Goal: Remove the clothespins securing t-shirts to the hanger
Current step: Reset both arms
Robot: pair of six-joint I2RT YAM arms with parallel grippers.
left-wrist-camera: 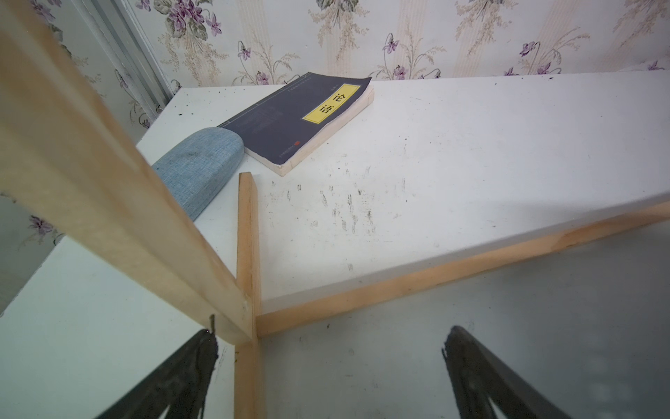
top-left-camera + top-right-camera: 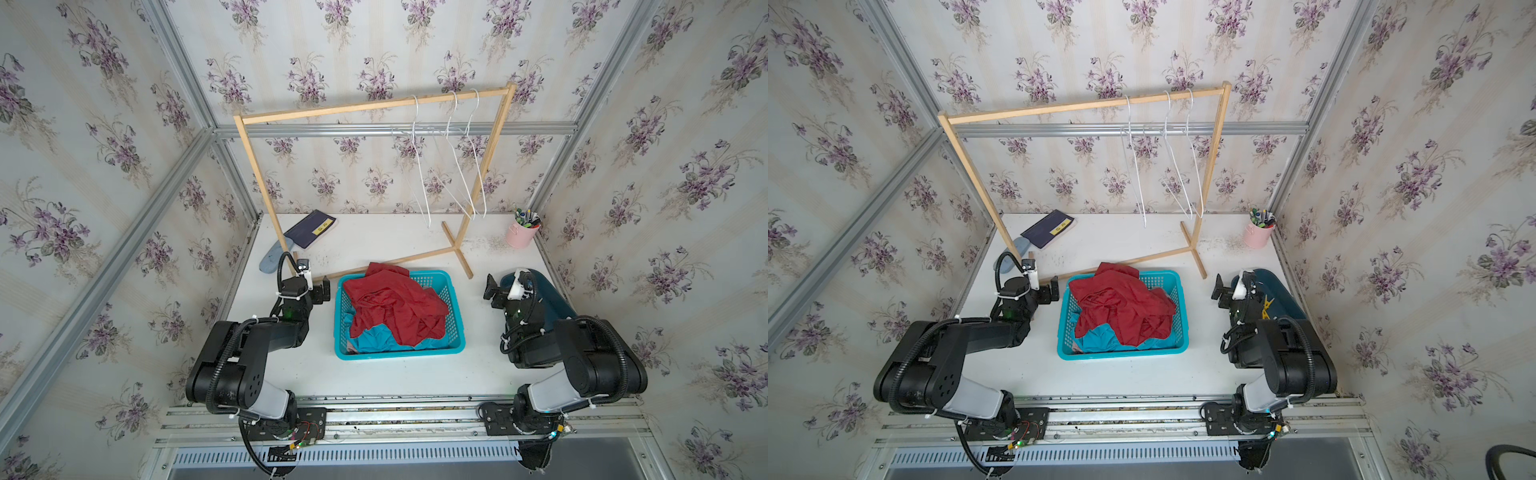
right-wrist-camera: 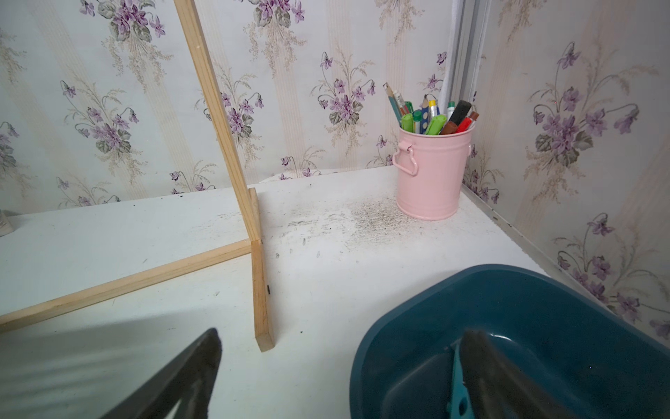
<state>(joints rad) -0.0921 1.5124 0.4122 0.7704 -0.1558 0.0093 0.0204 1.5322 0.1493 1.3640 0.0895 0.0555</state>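
Three bare white wire hangers (image 2: 420, 166) hang on the wooden rack (image 2: 374, 106), with no cloth or pegs on them. The dark red t-shirt (image 2: 395, 307) is heaped in the turquoise basket (image 2: 399, 354), over the turquoise blue one (image 2: 374, 338). A yellow clothespin (image 2: 1268, 305) lies in the dark blue tub (image 2: 1287, 291), and a light blue one (image 3: 456, 395) shows beside my right finger. My left gripper (image 2: 322, 289) (image 1: 331, 337) is open and empty at the rack's left foot. My right gripper (image 2: 492, 291) (image 3: 342, 337) is open and empty at the tub's rim.
A dark book (image 2: 311, 228) and a blue fabric case (image 2: 270, 257) lie at the back left. A pink pen cup (image 2: 521, 232) stands in the back right corner. The rack's floor bars (image 2: 457, 253) run behind the basket. Papered walls close three sides.
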